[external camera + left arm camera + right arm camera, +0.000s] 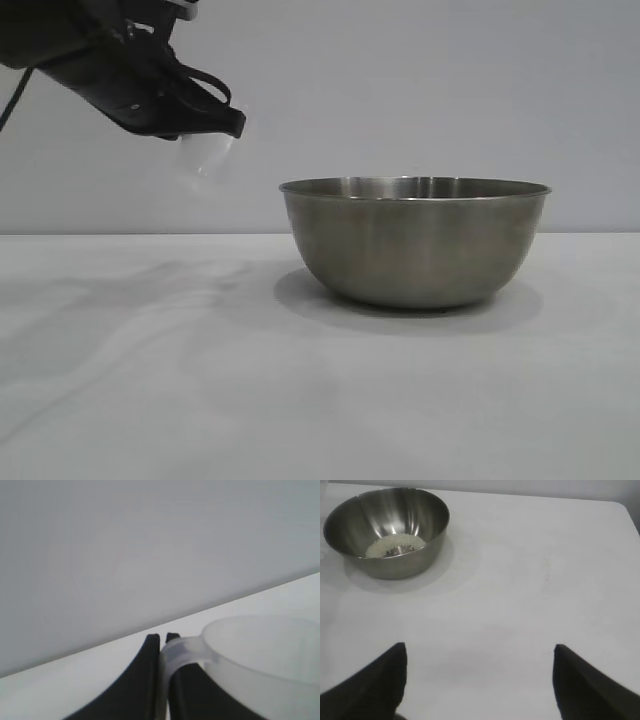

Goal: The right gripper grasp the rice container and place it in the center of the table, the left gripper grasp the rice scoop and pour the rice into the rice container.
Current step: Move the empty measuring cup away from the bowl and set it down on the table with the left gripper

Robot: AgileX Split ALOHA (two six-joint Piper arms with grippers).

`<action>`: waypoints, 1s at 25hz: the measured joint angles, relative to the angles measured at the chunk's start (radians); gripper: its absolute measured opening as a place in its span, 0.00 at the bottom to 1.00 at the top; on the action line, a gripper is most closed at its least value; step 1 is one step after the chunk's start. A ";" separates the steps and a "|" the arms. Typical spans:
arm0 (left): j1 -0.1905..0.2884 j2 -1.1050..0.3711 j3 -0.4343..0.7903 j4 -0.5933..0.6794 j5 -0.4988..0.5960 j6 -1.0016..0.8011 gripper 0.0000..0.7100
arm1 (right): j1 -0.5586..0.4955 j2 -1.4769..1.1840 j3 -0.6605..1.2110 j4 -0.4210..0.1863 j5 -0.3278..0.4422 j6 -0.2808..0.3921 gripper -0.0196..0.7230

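The steel rice container (415, 240) stands on the white table (200, 380), right of centre in the exterior view. In the right wrist view the rice container (387, 530) holds a heap of off-white rice (395, 544) on its bottom. My left gripper (225, 125) is in the air, up and to the left of the bowl, shut on the handle of the translucent rice scoop (205, 155). In the left wrist view the left gripper (161, 642) pinches the handle, and the rice scoop (265, 665) looks empty. My right gripper (479, 652) is open and empty above the bare table, away from the bowl.
A plain grey wall (400, 90) stands behind the table. In the right wrist view the table's far edge and corner (620, 505) show beyond the bowl.
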 joint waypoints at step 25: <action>0.000 0.190 0.043 0.137 -0.147 -0.186 0.07 | 0.000 0.000 0.000 0.000 0.000 0.000 0.76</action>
